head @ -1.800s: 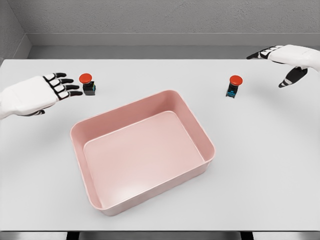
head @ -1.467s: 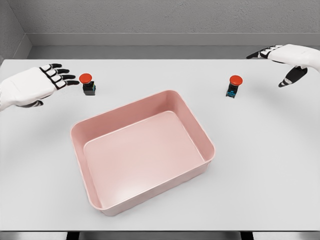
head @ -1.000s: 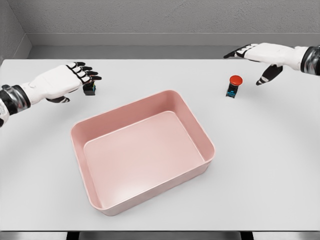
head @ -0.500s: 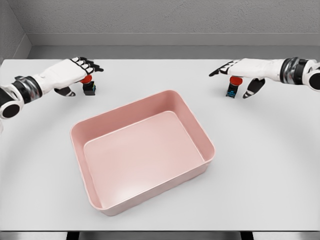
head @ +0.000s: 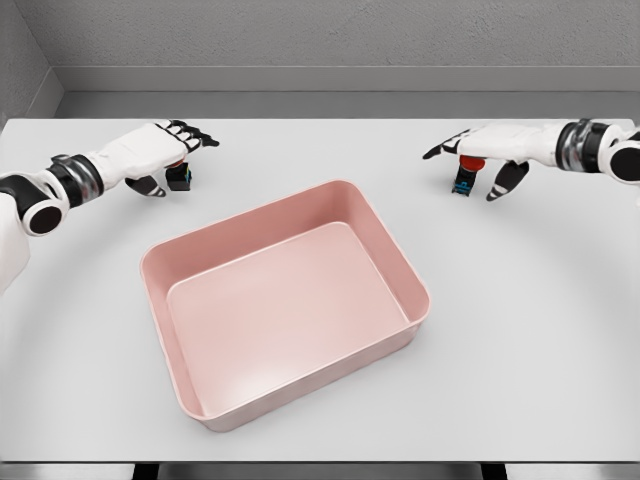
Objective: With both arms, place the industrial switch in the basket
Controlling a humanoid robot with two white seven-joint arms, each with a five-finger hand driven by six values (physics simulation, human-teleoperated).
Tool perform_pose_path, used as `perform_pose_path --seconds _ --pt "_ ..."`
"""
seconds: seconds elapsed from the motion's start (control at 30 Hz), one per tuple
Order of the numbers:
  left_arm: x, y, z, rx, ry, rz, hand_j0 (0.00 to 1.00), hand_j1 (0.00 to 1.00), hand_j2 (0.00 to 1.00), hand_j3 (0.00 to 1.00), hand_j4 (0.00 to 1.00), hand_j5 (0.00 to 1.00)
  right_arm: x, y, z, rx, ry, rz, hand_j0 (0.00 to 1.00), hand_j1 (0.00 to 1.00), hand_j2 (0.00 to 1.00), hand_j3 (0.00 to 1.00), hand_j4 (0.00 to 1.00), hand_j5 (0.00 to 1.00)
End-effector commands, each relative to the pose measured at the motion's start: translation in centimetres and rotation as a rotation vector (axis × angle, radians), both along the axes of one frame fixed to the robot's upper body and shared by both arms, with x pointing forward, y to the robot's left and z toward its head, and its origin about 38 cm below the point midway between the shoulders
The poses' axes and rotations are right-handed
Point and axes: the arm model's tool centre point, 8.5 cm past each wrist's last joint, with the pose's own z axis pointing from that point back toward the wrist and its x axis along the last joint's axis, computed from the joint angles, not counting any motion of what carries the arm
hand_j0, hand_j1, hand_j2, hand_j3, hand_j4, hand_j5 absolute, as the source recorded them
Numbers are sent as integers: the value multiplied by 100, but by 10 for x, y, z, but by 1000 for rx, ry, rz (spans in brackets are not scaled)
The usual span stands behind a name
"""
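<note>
My left hand hangs over the left switch, which stands on the desk beyond the far left corner of the pink basket. My fingers are spread and reach past its red cap, with my thumb low on the near side of the black body. I cannot tell whether anything touches it yet, but I am not holding it.

My right hand sits over the right switch, which stands upright on the desk beyond the basket's far right corner, well apart from the rim. These fingers are spread too, pointing towards the middle of the desk, and the thumb hangs down just to the right of the body. The red cap peeks out under my palm. Nothing is pinched here either.

The basket lies open between the two switches, tilted a little against the desk's edges, and it holds nothing.

I judge both switches to be small, hard and light, so they should not bend or crush. The domed red caps look smooth and rounded, and I expect them to slip out of a pinch. The blocky body beneath has flat sides, so I would close thumb against fingers there, low under the cap. Being narrow and top-heavy, each may tip if one side touches first.
</note>
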Motion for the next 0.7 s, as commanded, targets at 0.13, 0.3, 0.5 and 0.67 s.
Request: perform_pose_path --seconds 0.13,0.3,0.5,0.67 --pt "0 -2 -1 -9 5 2 100 100 100 100 100 100 2 0 -7 7 19 -19 93 93 93 93 93 93" --pt "0 2 -1 -6 6 9 87 87 87 87 87 87 3 -6 -10 2 28 -37 92 92 92 92 92 92" --pt "0 6 1 -7 -1 14 64 64 64 64 64 64 8 -8 -1 -8 12 -46 92 92 92 92 92 92" --pt "0 6 1 -8 -1 13 49 49 49 49 49 49 10 7 -4 -18 11 -19 92 92 92 92 92 92"
